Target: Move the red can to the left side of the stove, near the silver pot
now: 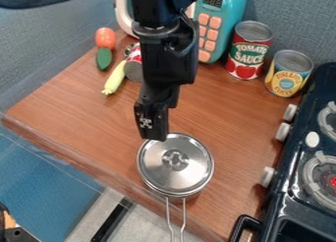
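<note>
Over the edge of the silver pot (pixel 181 173) hangs the gripper (pixel 154 136); whether it is open or closed, I cannot tell. Farther back, the red can (pixel 248 53) stands upright beside the yellow can (pixel 287 75).

Lighting: fairly bright, soft, mostly even over the counter (pixel 78 113). Source direction: can't tell. Pot (pixel 160 162) lid is shiny, pale highlights plus darker reflected patches; handle wires catch light too. Yellow can (pixel 287 77) has a muted grey sheen on its metal top. Soft shading on the counter beside the pot and along the stove (pixel 289 206). Arm (pixel 167 54) reads near-black, detail mostly lost in the dark parts. Burner centre (pixel 333 181) shows bright red.
</note>
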Motion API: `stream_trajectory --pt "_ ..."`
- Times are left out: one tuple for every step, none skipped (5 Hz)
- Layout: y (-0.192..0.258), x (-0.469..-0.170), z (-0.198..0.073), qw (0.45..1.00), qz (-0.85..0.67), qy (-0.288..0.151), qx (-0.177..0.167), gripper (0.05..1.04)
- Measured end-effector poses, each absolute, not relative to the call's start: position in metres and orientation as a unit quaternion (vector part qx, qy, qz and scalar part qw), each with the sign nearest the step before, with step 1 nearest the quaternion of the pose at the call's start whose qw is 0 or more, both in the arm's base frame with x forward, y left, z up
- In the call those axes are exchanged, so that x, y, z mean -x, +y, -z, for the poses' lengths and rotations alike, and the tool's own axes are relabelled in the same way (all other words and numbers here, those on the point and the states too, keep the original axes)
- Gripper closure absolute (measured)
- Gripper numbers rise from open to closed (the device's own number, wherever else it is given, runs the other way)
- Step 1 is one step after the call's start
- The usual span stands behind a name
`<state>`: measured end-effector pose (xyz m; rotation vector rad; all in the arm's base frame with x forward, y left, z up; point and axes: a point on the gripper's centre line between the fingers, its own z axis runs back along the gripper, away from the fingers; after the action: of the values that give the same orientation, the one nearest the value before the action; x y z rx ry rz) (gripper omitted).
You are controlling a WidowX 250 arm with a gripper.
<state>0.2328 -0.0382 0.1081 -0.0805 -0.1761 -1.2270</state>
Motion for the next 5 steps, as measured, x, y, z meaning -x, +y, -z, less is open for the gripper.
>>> stream_trajectory --pt "-0.039 -0.232 -0.103 0.818 0.567 -0.076 0.048 0.083" --pt "-0.017 -0.255 -0.112 0.864 0.488 -0.100 0.070 0.083" --pt "0.000 -0.291 -0.115 0.900 0.412 -0.115 0.082 0.083" --pt "0.025 -0.325 -0.117 0.941 0.306 -0.128 0.075 0.083" --pt "0.047 -0.356 -0.113 0.970 0.183 -0.147 0.062 0.083"
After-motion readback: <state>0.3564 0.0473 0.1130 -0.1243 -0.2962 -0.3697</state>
